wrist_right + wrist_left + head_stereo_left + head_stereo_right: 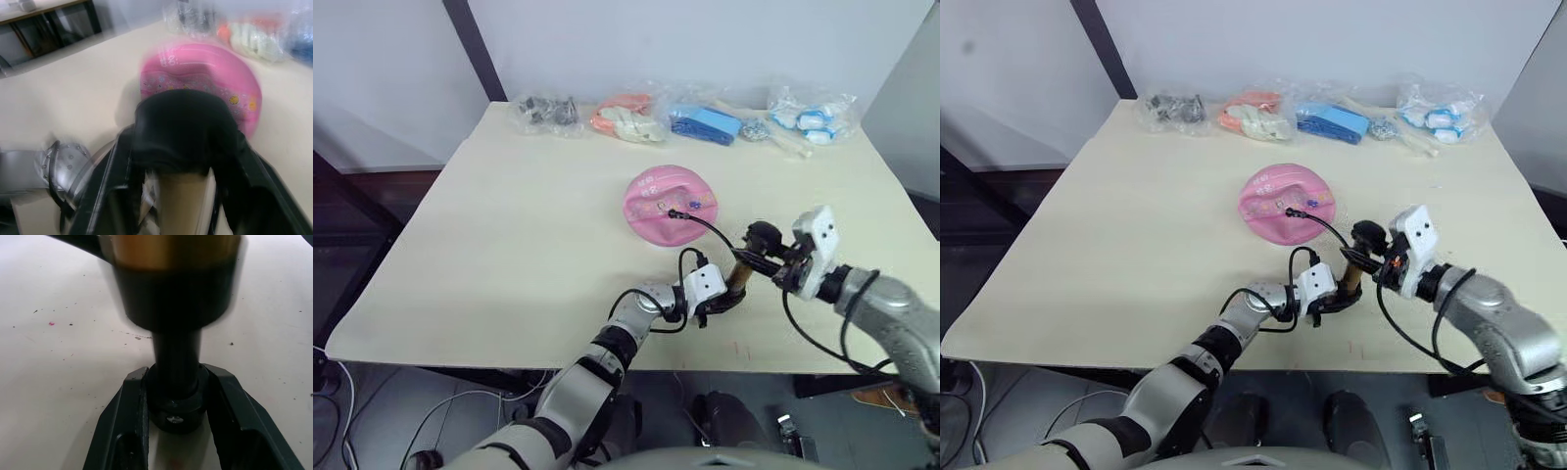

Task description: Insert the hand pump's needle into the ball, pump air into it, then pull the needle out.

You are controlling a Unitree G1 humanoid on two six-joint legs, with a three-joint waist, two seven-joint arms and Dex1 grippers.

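The pink ball lies limp and flattened in the middle of the table. The needle sits at its top, and the thin black hose arcs from there back to the hand pump. The pump stands nearly upright near the table's front edge. My left gripper is shut on the pump's black lower end. My right gripper is shut on the black T-handle at the top, just above the bronze tube.
Several clear plastic bags with small items line the table's far edge. The pump stands close to the table's front edge. A dark post rises behind the far left corner.
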